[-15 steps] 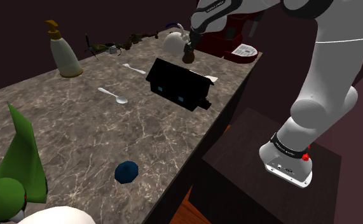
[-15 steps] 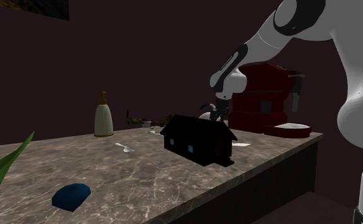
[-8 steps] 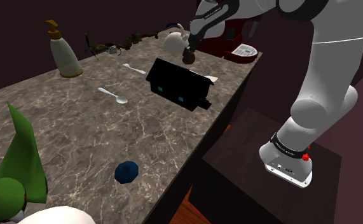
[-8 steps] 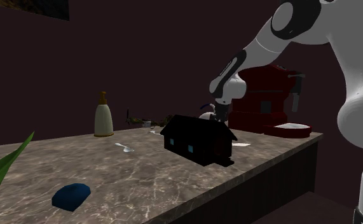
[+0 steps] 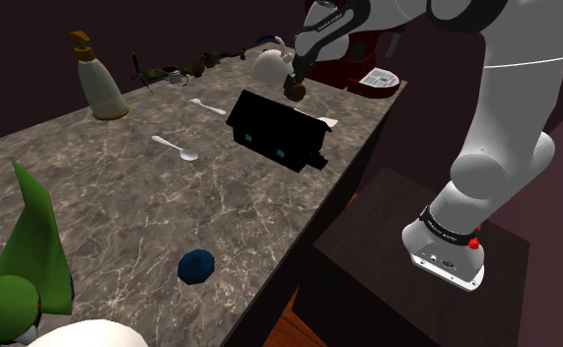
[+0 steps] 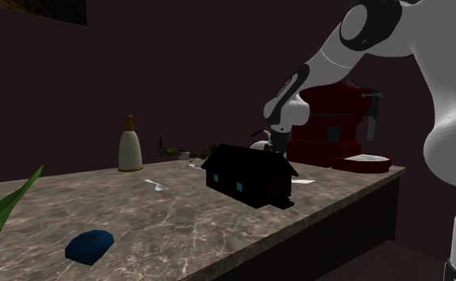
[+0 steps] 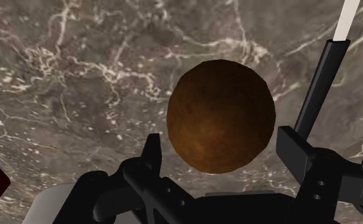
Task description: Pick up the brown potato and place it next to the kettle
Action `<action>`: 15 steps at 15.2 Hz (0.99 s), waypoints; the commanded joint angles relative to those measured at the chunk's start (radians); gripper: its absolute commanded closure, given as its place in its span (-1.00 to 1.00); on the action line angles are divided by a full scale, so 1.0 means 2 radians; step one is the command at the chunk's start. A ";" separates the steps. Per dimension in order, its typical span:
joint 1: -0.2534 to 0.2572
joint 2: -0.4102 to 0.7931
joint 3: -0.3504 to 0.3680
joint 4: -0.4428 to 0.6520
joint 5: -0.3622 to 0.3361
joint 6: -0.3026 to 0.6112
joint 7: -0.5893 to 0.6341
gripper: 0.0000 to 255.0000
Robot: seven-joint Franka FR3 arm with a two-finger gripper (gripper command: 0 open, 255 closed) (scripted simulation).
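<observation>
Above the counter (image 5: 121,187) beside the kettle (image 5: 267,65), the downward-pointing hand (image 5: 294,85) is open around the brown potato (image 7: 221,116).

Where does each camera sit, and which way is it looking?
Shoulder view: beside and behind the stand, looking down over the marbled counter; the arm shows.
Second exterior view: low beside the counter, looking along it to the red machine; arm at that view's right.
Wrist view: on the hand, facing the counter; end effector is open around the brown potato.
Both exterior views share the black house.
</observation>
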 commanded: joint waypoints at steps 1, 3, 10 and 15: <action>0.000 0.001 0.000 0.001 0.000 -0.001 -0.001 -1.00; 0.000 0.002 0.000 0.001 0.000 -0.001 0.000 -1.00; -0.003 -0.053 0.001 -0.016 0.003 -0.038 -0.001 -1.00; -0.003 -0.053 0.001 -0.016 0.003 -0.038 -0.001 -1.00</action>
